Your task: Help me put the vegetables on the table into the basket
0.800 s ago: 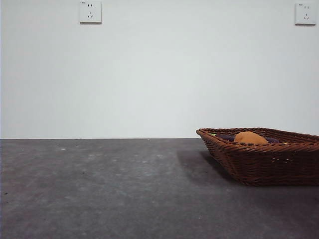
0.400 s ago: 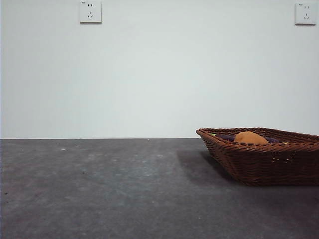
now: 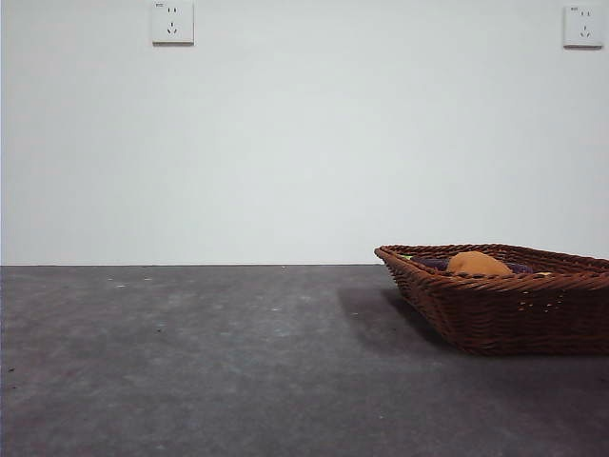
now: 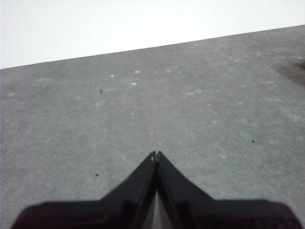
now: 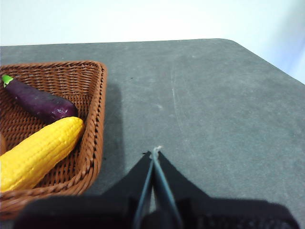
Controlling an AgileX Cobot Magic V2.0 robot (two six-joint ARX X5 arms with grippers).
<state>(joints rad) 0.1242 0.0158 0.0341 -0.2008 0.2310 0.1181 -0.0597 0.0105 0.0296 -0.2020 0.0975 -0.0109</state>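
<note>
The wicker basket (image 3: 504,305) stands on the dark grey table (image 3: 190,362) at the right of the front view. An orange-brown potato (image 3: 478,264) and a bit of purple eggplant (image 3: 433,262) show over its rim. In the right wrist view the basket (image 5: 93,119) holds the purple eggplant (image 5: 40,102) and a bumpy yellow corn-like vegetable (image 5: 35,152). My right gripper (image 5: 155,152) is shut and empty over bare table beside the basket. My left gripper (image 4: 155,155) is shut and empty over bare table. Neither arm shows in the front view.
A white wall stands behind the table with two sockets (image 3: 172,22) high up. The table's rounded far corner (image 5: 233,43) shows in the right wrist view.
</note>
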